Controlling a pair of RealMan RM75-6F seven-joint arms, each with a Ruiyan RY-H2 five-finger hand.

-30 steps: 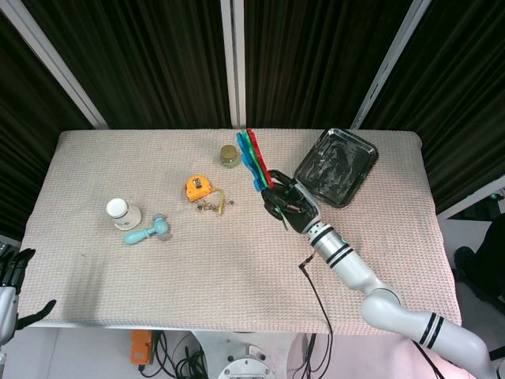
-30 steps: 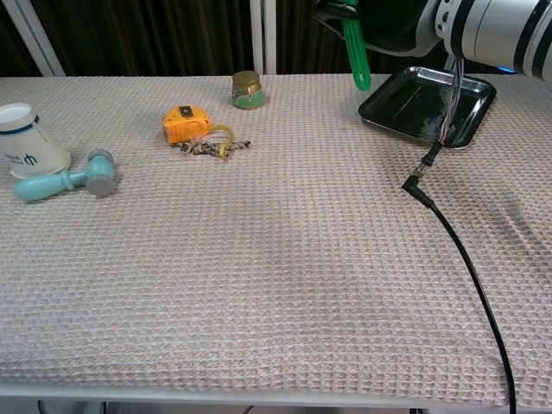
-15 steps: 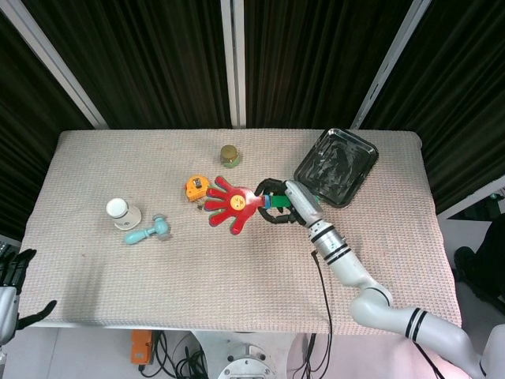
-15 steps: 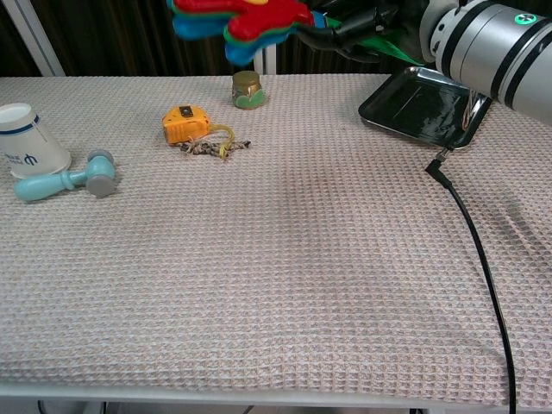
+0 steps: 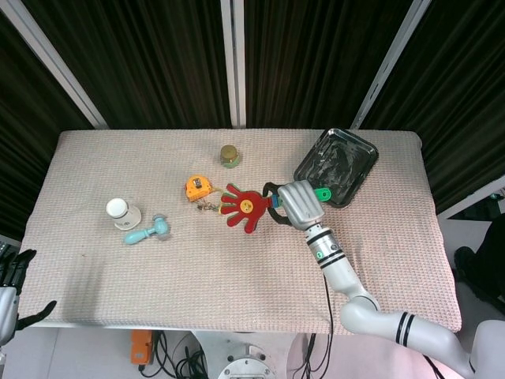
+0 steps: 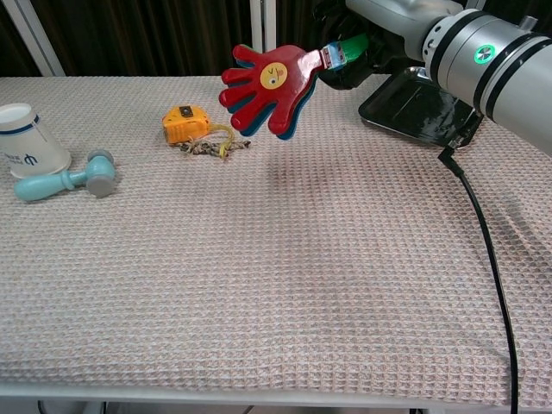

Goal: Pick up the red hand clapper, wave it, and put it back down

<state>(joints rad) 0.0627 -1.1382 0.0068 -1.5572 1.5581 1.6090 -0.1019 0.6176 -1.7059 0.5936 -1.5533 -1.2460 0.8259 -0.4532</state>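
The table (image 5: 237,284) is covered with a light waffle-weave cloth, and behind it hang dark pleated curtains (image 5: 150,55) with pale vertical posts between them. The right hand (image 5: 298,204) is near the middle of the head view, with its fingers wrapped around the green handle of the red hand clapper (image 5: 243,208). The clapper is in the air above the cloth, its red palm pointing to the left of the frame, to the right of the yellow tape measure (image 5: 197,188). In the upper right lies a black tray (image 5: 359,178). At the left are a white cup (image 5: 118,210) and a light blue tool (image 5: 147,232). The left hand (image 5: 14,268) is at the lower left edge, fingers apart, holding nothing.
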